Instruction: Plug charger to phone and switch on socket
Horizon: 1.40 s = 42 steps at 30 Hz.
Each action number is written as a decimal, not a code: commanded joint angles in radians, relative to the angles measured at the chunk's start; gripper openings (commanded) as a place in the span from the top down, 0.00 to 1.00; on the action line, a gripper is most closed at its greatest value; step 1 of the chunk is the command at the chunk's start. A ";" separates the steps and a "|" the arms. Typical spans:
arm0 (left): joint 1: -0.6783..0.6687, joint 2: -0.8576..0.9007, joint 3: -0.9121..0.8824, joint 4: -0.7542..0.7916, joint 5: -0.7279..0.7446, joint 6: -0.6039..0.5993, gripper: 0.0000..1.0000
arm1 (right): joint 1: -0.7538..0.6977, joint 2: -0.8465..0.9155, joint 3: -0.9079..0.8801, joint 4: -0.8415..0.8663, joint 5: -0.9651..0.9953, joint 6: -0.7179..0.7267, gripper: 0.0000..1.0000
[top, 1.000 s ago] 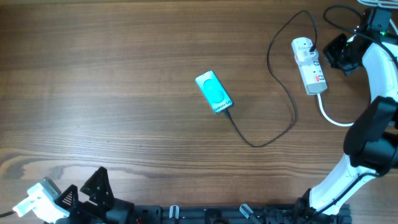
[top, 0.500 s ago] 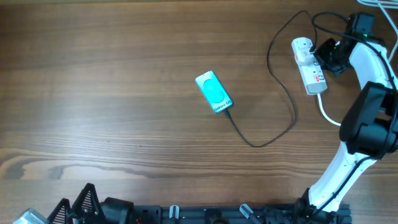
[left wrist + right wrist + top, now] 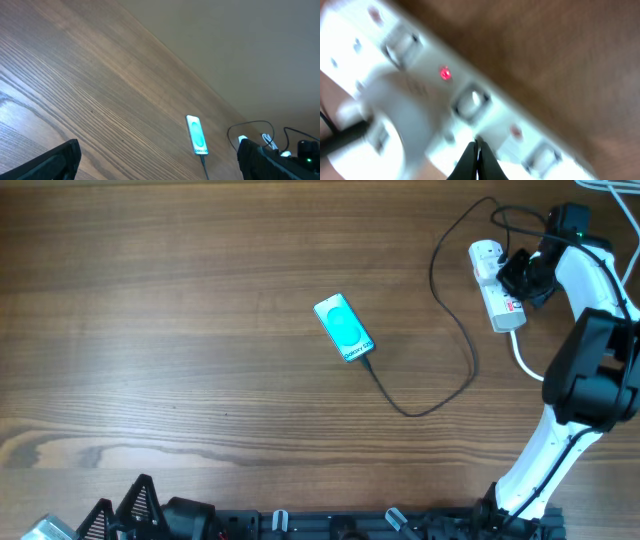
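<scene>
The phone (image 3: 344,328) lies mid-table with a cyan screen; it also shows in the left wrist view (image 3: 196,135). The thin black charger cable (image 3: 458,320) runs from the phone's lower end in a loop up to a white adapter (image 3: 487,256) on the white socket strip (image 3: 497,308) at the far right. My right gripper (image 3: 516,276) is shut, its tips pressed on the strip beside a switch (image 3: 476,142); a red light (image 3: 445,74) glows on the blurred strip (image 3: 415,85). My left gripper (image 3: 160,165) is open and empty at the near left, far from everything.
The strip's thick white cord (image 3: 528,362) curves off to the right, under the right forearm. The right arm's own black cable hangs in a loop above the table at the far right edge (image 3: 520,215). The table's far edge meets a plain wall in the left wrist view.
My right gripper has moved left from beside the strip onto its top. The left arm has pulled back toward the lower left corner. Phone and cable have not moved.
</scene>
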 commanded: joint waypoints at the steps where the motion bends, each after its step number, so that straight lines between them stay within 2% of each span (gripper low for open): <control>1: 0.005 -0.008 -0.003 0.002 -0.013 0.001 0.00 | 0.008 -0.177 0.002 -0.060 0.097 -0.067 0.96; 4: 0.005 -0.008 -0.003 0.009 -0.013 -0.001 0.00 | 0.009 -0.338 0.002 -0.112 0.157 -0.069 0.96; 8: 0.005 -0.008 -0.003 0.212 -0.016 -0.002 0.00 | 0.010 -0.554 0.002 -0.161 0.156 -0.068 0.96; 12: 0.005 -0.008 -0.007 0.338 -0.095 -0.002 0.00 | 0.013 -0.734 0.002 -0.223 0.144 -0.064 0.96; 17: 0.005 -0.008 -0.101 0.523 -0.152 0.059 0.00 | 0.013 -0.863 0.002 -0.225 0.043 -0.064 0.96; 19: 0.004 -0.008 -0.202 0.626 -0.156 0.114 0.00 | 0.013 -0.905 0.002 -0.246 -0.001 -0.064 0.96; 23: 0.005 -0.008 -0.476 0.990 -0.156 0.114 0.00 | 0.013 -0.961 0.002 -0.319 -0.010 -0.064 0.96; 28: 0.005 -0.008 -0.787 1.359 -0.155 0.113 0.00 | 0.013 -1.020 0.002 -0.375 -0.051 -0.065 0.96; 31: 0.005 -0.008 -0.958 1.519 -0.151 0.112 0.00 | 0.013 -1.073 0.002 -0.387 -0.095 -0.068 0.96; 37: 0.005 -0.008 -1.073 1.537 -0.132 0.110 0.00 | 0.013 -1.196 0.002 -0.403 -0.114 -0.081 0.96; 42: 0.005 -0.006 -1.075 1.460 -0.129 0.110 0.00 | 0.013 -1.281 0.002 -0.409 -0.123 -0.087 0.96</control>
